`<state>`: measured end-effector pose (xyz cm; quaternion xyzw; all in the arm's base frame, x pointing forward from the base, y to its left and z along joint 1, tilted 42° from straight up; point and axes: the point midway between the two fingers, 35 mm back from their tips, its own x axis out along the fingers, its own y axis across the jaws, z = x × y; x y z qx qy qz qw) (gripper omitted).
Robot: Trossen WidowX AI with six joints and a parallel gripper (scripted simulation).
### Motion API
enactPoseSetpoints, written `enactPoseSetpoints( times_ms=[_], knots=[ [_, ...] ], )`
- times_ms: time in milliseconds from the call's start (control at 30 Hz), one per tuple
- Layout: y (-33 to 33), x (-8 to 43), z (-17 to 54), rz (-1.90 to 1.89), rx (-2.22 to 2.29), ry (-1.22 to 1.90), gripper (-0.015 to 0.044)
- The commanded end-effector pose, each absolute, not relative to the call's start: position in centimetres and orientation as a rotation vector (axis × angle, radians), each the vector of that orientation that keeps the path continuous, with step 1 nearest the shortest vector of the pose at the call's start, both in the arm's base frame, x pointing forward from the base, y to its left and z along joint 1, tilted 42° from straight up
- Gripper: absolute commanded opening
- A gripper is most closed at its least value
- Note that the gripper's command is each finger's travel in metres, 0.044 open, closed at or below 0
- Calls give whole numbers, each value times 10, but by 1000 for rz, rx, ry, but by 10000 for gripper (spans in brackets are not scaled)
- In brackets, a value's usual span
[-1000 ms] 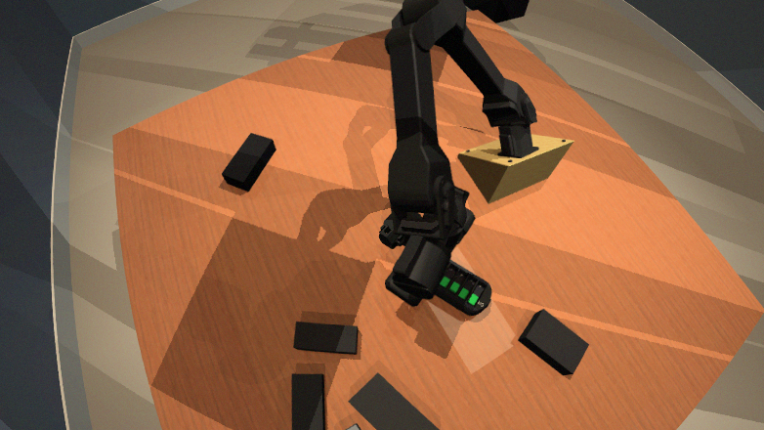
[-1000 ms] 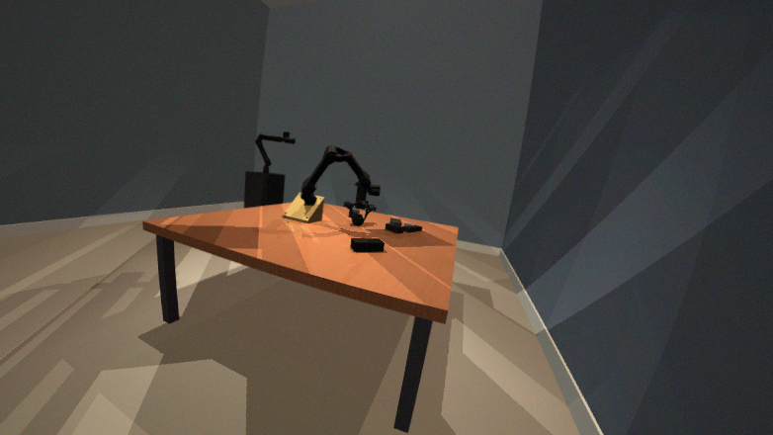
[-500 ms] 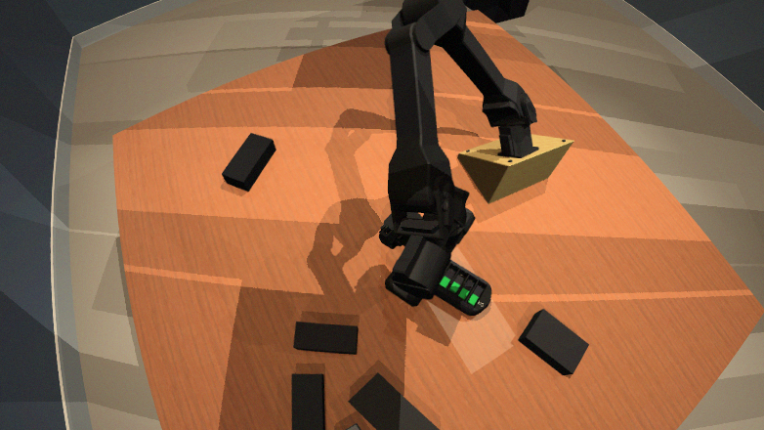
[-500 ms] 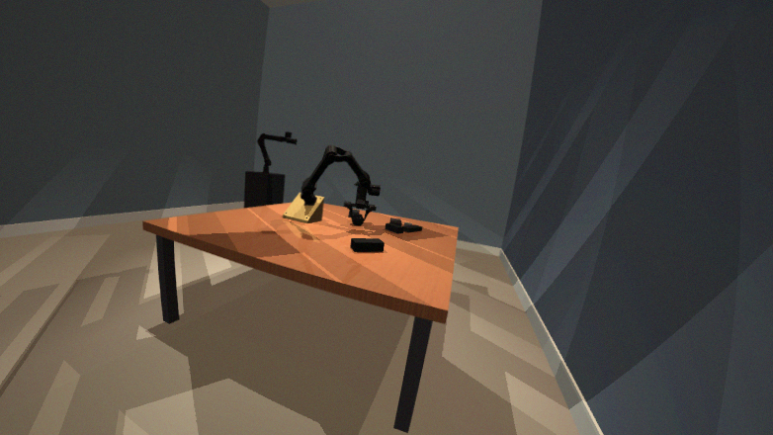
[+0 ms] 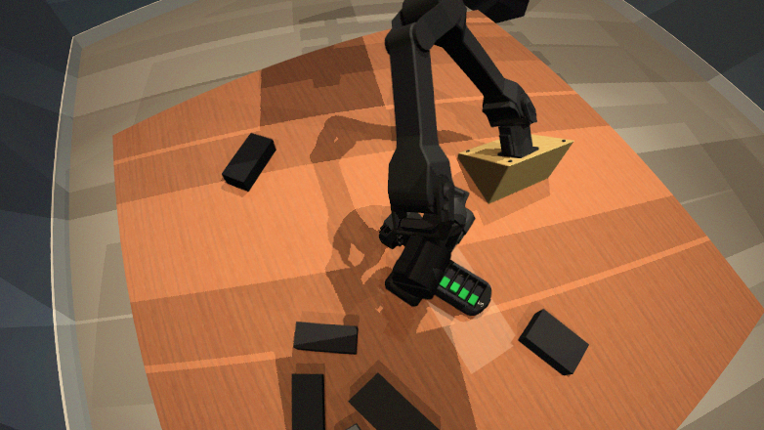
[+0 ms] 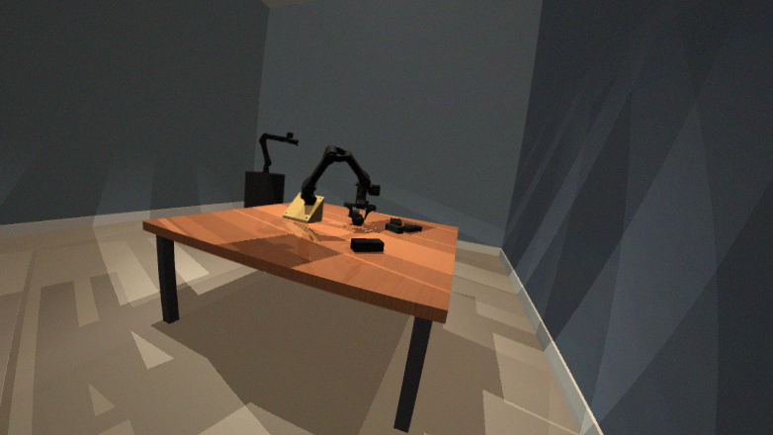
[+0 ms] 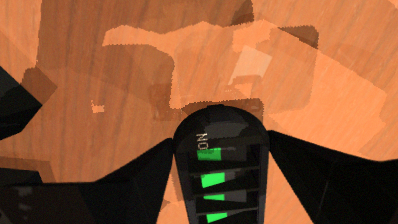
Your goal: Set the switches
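Observation:
The dark grey controller unit [image 5: 485, 295] [image 7: 220, 120] is top up between my fingers. My gripper [image 7: 219, 139] is shut on its sides. In the top view the wrist covers part of the unit; in the exterior view the unit is too small and dark to read. Four switches show, with green ends [image 5: 454, 286] [image 7: 213, 179] on the side of the ON print in the wrist view. The other two switches are hidden or out of frame. I cannot tell reliably which ends are pressed. The underside label is hidden. The unit's exact height over the bench is unclear.
Dark modules lie at the left [image 5: 248, 161], right [image 5: 552, 342] and front [image 5: 325, 337] [image 5: 308, 401] [image 5: 392, 401] of the top view. A yellow wedge [image 5: 521, 179] [image 6: 302, 210] bears the arm's base. Another arm stands on a dark pedestal [image 6: 264, 189] beyond the bench.

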<state>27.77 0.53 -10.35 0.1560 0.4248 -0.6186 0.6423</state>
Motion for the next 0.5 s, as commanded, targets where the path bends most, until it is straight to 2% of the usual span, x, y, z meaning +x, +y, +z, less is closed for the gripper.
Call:
enactPoseSetpoints(
  times_ms=[0, 367, 467],
  knots=[
    [5, 278, -103, -1410, 356, 968, 53],
    [7, 278, -101, -1409, 357, 967, 341],
    [32, 282, -74, -1402, 373, 959, 420]
  ],
)
